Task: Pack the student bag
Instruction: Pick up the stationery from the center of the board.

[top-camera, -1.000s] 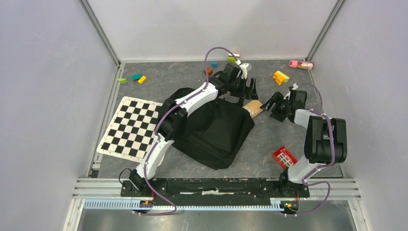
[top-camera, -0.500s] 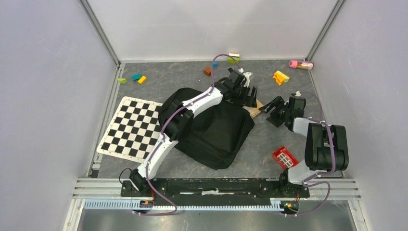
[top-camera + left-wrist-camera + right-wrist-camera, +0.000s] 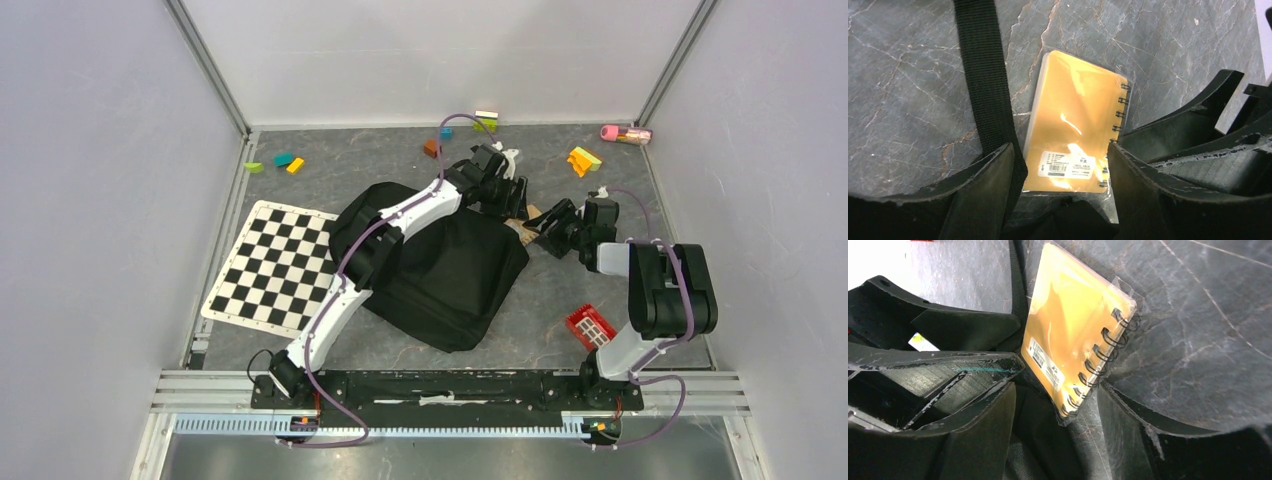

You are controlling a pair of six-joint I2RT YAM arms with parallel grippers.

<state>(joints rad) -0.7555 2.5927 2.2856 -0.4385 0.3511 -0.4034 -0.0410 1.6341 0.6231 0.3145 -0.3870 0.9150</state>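
Observation:
The student bag (image 3: 440,270) lies flat and black in the middle of the table. At its far right corner lies a tan spiral notebook (image 3: 527,222) in clear wrap, next to a black strap (image 3: 983,80). My left gripper (image 3: 510,203) hangs open over the notebook (image 3: 1075,125). Its fingers (image 3: 983,195) straddle the near end with the label, and one rests on the strap. My right gripper (image 3: 549,222) comes in from the right, also open. The notebook's (image 3: 1068,335) spiral edge stands between its fingers (image 3: 1128,435), above the bag's fabric (image 3: 1033,445).
A checkerboard mat (image 3: 272,265) lies left of the bag. A red crate (image 3: 591,327) sits near the right arm's base. Small coloured blocks (image 3: 583,160) and a pink tube (image 3: 625,133) are scattered along the back wall, with more blocks (image 3: 280,162) at back left.
My left gripper has come down and a little forward over the notebook. My right gripper has slid left until it meets the notebook's spiral edge. Both sets of jaws have narrowed slightly.

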